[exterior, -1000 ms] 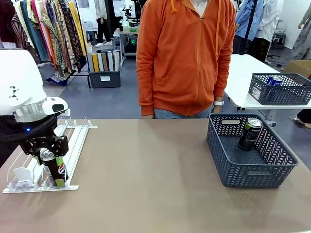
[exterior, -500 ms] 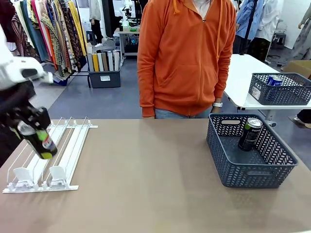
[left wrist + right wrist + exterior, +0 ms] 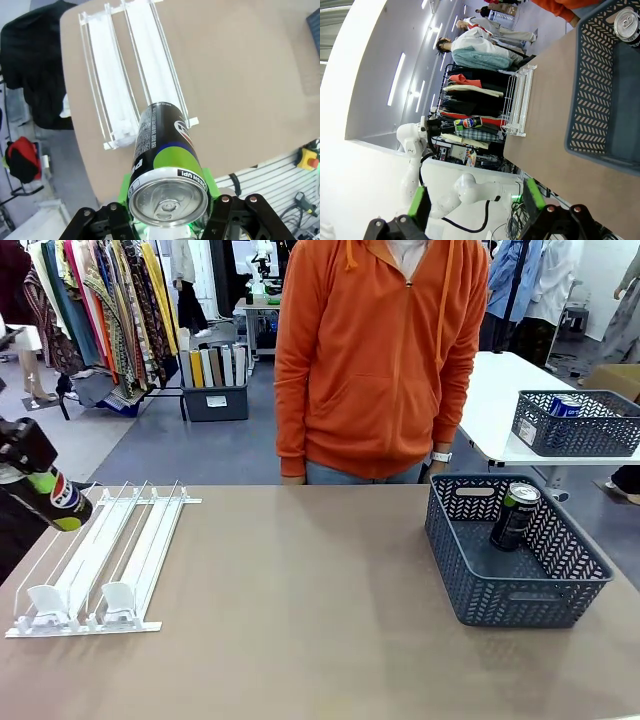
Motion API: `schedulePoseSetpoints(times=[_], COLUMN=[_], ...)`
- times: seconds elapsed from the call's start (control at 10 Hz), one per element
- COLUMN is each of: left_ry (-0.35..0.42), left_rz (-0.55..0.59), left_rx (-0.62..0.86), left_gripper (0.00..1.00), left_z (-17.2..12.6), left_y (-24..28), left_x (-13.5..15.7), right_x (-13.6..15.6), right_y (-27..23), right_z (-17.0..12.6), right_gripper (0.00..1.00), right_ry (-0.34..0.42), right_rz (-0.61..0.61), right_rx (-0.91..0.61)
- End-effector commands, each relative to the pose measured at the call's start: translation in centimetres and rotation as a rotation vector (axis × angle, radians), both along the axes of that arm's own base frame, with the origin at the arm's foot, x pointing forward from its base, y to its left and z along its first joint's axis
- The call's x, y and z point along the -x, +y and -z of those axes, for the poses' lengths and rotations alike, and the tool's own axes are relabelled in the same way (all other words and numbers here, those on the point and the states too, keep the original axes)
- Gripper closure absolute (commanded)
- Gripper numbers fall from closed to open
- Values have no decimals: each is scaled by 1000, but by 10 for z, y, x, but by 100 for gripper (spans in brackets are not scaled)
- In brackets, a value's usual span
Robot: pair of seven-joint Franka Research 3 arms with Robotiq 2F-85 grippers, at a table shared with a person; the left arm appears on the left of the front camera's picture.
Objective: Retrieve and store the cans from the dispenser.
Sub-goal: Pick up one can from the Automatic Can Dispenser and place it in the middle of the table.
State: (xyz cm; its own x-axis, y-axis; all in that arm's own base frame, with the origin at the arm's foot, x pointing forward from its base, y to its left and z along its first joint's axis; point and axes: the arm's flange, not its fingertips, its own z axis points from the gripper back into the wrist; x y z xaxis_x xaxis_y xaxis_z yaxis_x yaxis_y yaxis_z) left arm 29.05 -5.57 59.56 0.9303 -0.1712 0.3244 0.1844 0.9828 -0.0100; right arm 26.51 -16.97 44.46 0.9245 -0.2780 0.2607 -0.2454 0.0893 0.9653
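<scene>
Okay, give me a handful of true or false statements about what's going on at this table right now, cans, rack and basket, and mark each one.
1. The left gripper is shut on a black can. True.
2. The dispenser has cans waiting in its lanes. False: both lanes are bare.
3. A black can is in the near grey basket. True.
4. The right gripper is holding a can. False: it is open with nothing between its fingers.
5. The person's hands are reaching into the basket. False: they hang at the table's far edge.
</scene>
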Motion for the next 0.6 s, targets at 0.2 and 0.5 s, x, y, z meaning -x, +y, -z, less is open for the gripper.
schedulePoseSetpoints(times=[0.2,0.5], left_ry=[11,-15], left_rz=[19,108], left_rx=[-25,-17], left_gripper=[100,100], left_z=[-2,-6], left_y=[-9,-52], left_x=[-8,-51], right_x=[-1,-1], right_y=[1,1], right_z=[-3,-3], right_gripper=[0,0], right_ry=[-9,-9], right_rz=[7,7], right_rx=[-13,-13])
